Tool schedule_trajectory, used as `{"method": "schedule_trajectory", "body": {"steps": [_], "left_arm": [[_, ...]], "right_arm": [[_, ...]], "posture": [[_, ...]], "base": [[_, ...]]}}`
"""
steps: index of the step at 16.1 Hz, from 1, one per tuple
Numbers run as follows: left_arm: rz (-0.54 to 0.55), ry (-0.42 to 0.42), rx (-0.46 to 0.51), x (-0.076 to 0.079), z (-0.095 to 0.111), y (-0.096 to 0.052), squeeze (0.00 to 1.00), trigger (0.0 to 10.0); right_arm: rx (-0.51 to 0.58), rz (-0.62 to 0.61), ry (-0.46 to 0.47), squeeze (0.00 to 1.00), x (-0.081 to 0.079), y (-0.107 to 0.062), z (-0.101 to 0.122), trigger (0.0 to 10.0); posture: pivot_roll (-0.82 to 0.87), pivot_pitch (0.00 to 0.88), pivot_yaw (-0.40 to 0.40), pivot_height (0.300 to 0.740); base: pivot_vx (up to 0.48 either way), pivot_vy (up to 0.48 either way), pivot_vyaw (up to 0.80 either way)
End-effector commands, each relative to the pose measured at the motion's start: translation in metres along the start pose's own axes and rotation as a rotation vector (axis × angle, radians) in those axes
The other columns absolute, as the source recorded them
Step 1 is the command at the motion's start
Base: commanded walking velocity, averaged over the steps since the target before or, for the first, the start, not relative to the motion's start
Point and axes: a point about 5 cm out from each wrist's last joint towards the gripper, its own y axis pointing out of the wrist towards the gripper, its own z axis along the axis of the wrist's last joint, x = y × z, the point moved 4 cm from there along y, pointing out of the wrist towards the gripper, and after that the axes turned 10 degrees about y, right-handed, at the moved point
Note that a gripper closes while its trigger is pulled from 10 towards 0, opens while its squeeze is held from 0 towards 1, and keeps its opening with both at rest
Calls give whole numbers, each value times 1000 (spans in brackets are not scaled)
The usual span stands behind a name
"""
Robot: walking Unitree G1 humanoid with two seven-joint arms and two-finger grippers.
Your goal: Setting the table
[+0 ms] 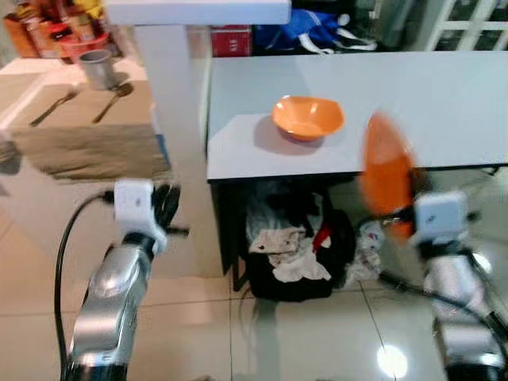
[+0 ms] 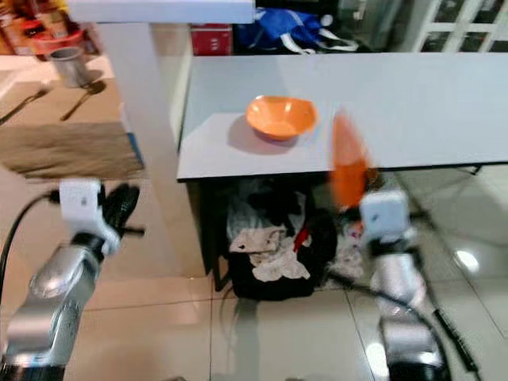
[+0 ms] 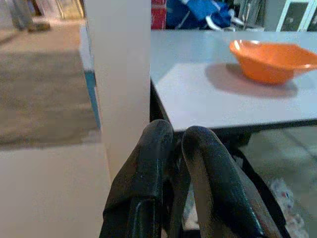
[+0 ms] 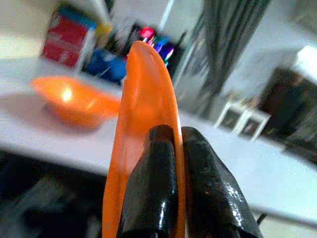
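An orange bowl (image 1: 308, 117) sits near the front edge of the grey table (image 1: 444, 103). My right gripper (image 1: 401, 218) is shut on the rim of an orange plate (image 1: 386, 171), held upright on its edge in front of the table, right of the bowl. In the right wrist view both black fingers (image 4: 156, 183) pinch the orange plate (image 4: 143, 99), with the bowl (image 4: 74, 101) beyond. My left gripper (image 1: 164, 205) is shut with nothing in it, low beside the white post (image 1: 178, 119); its wrist view shows the closed fingers (image 3: 153, 168) and the bowl (image 3: 272, 59).
A placemat (image 1: 87, 119) on the left counter holds a fork (image 1: 54, 105), a spoon (image 1: 113, 101) and a metal cup (image 1: 98, 69). A black basket of cloths (image 1: 290, 254) stands under the table. Blue bags (image 1: 309, 28) lie behind it. Glossy tile floor lies below.
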Motion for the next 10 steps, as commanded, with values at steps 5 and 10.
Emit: {"method": "schedule_trajectory", "body": {"steps": [5, 10], "left_arm": [[4, -64, -53, 11, -14, -11, 0, 10000], [-26, -57, -5, 24, 0, -4, 0, 10000]], "right_arm": [[5, 66, 105, 0, -19, 10, 4, 0], [129, 87, 83, 0, -25, 24, 36, 0]], "posture": [[-75, 0, 25, 740], [-80, 0, 29, 740]], "base": [[0, -96, 0], [0, -475, 0]]}}
